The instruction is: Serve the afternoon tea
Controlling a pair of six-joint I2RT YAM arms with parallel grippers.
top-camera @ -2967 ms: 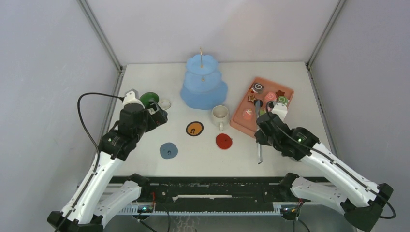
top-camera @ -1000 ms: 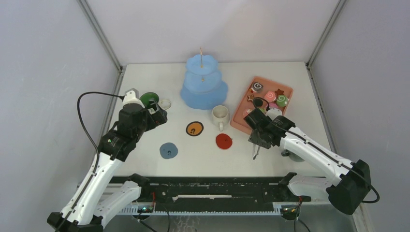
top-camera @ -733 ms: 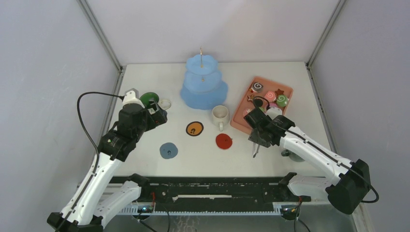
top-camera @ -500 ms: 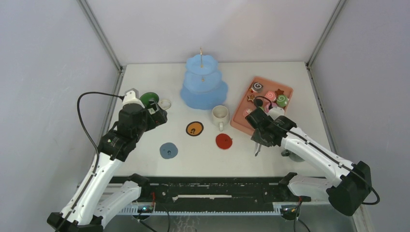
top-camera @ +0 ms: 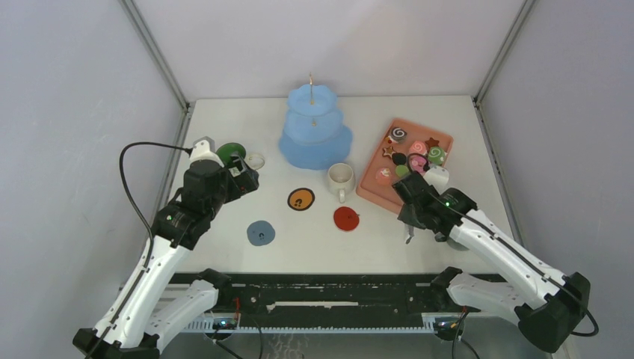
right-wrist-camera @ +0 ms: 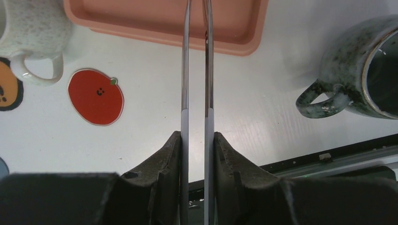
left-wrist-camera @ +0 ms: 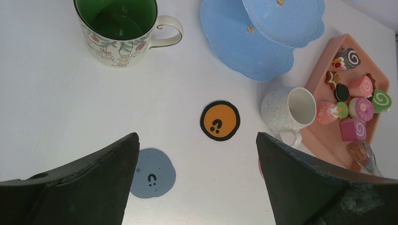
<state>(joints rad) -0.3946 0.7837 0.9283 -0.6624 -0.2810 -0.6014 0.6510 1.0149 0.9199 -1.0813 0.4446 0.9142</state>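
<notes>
At the far left the left gripper [left-wrist-camera: 197, 140] hangs above the white table [left-wrist-camera: 56, 108] with its fingers spread wide and nothing between them. Just beyond it the green mug [left-wrist-camera: 119, 33] stands upright, deep green inside and cream outside with a red and green leaf pattern, its handle turned towards the stand. Nearer the arms lie a blue coaster [left-wrist-camera: 152, 173] and, to its right, an orange coaster [left-wrist-camera: 219, 120] with a black rim. Behind them rises the light blue tiered stand [top-camera: 314, 131], its plates bare. The cream mug [left-wrist-camera: 281, 110], speckled and upright, sits between the stand and the salmon tray [top-camera: 374, 191], close beside the tray's left edge, with a red apple-shaped coaster [right-wrist-camera: 96, 97] in front of it. The pastries [left-wrist-camera: 360, 108] are all clustered on the tray: a black swirl roll [left-wrist-camera: 349, 57] at the far end, a brown star [left-wrist-camera: 333, 78], a black round [left-wrist-camera: 341, 92], a green swirl round [left-wrist-camera: 381, 101], several pink pieces, and a pink swirl block [left-wrist-camera: 353, 129] nearest the arms. The right gripper [right-wrist-camera: 197, 136] is clamped on metal tongs [right-wrist-camera: 184, 70], whose two blades lie close together and run out over the tray's near rim; their tips are cut off in the wrist view. At the far right the grey mug [right-wrist-camera: 347, 70], dark and mottled, stands on the table near the front edge, partly under the right arm.
</notes>
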